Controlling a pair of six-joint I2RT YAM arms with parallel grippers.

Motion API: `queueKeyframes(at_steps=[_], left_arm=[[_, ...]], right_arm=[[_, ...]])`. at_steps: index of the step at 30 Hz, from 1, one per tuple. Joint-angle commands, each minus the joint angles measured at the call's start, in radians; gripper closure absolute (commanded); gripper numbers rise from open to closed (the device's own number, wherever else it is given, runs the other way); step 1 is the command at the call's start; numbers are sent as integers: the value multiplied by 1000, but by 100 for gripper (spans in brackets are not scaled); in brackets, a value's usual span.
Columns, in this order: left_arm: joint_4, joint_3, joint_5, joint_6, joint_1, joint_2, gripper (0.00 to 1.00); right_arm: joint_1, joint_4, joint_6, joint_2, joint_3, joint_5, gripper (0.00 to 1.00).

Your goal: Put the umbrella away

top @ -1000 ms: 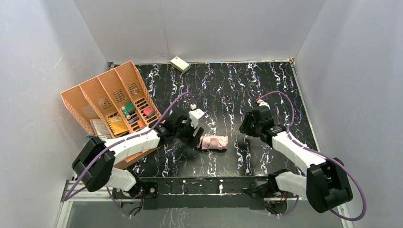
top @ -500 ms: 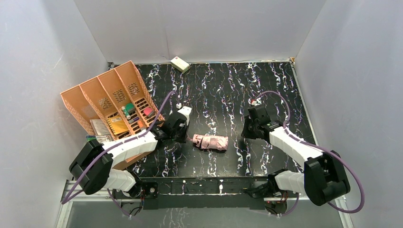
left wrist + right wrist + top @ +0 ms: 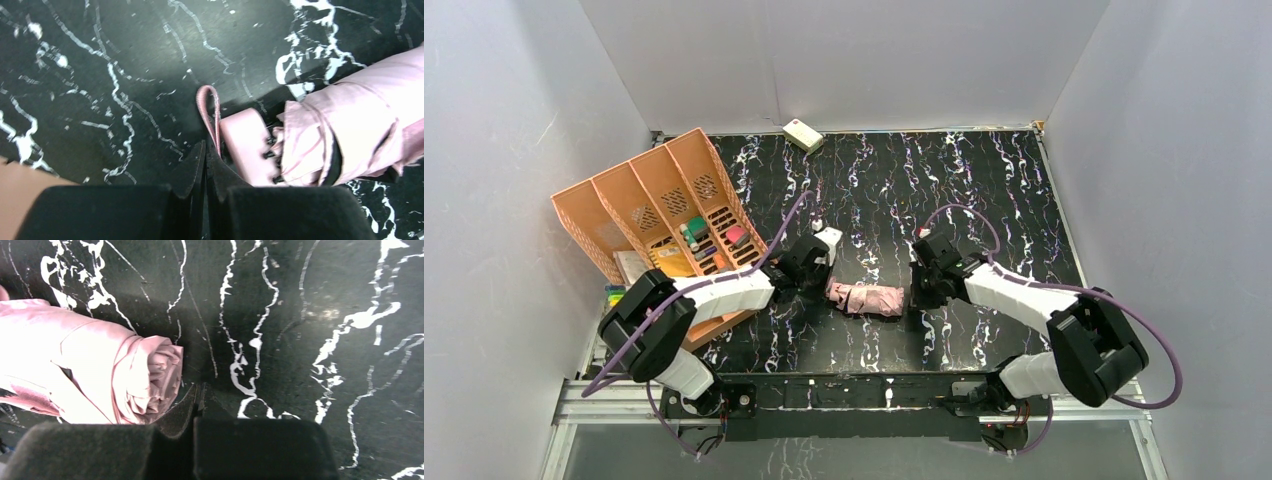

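Observation:
The umbrella [image 3: 867, 298] lies folded on the black marbled table [image 3: 984, 180], a shiny pink bundle with its handle end to the left. My left gripper [image 3: 821, 280] is shut just off that end. In the left wrist view the left gripper [image 3: 206, 148] has its tips together with nothing showing between them, the pink strap [image 3: 210, 110] runs beside the right finger, and the handle [image 3: 247, 142] is just right of it. My right gripper [image 3: 916, 291] is shut at the other end. The right gripper [image 3: 200, 391] rests beside the umbrella's rolled fabric tip [image 3: 150, 380].
An orange slotted organizer [image 3: 664, 210] with small items in it leans at the left, close to the left arm. A small cream box [image 3: 802, 134] lies by the back wall. Grey walls enclose the table on three sides.
Both arms have swung in toward the umbrella's two ends and lowered. Both grippers went from open to shut. The umbrella stayed about where it was.

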Motion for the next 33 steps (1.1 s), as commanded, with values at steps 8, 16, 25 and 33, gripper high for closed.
queueKeyframes(at_steps=[8, 16, 25, 33], left_arm=[[115, 72, 263, 44, -4, 73, 100], [144, 146, 215, 70, -4, 133, 100], [95, 367, 142, 143, 35, 305, 98], [55, 307, 111, 80, 167, 220, 51]], right_arm=[[10, 207, 101, 89, 98, -122, 100], [-34, 264, 100, 107, 128, -68, 100], [-131, 264, -45, 178, 249, -34, 95], [-217, 179, -134, 95, 208, 125, 67]])
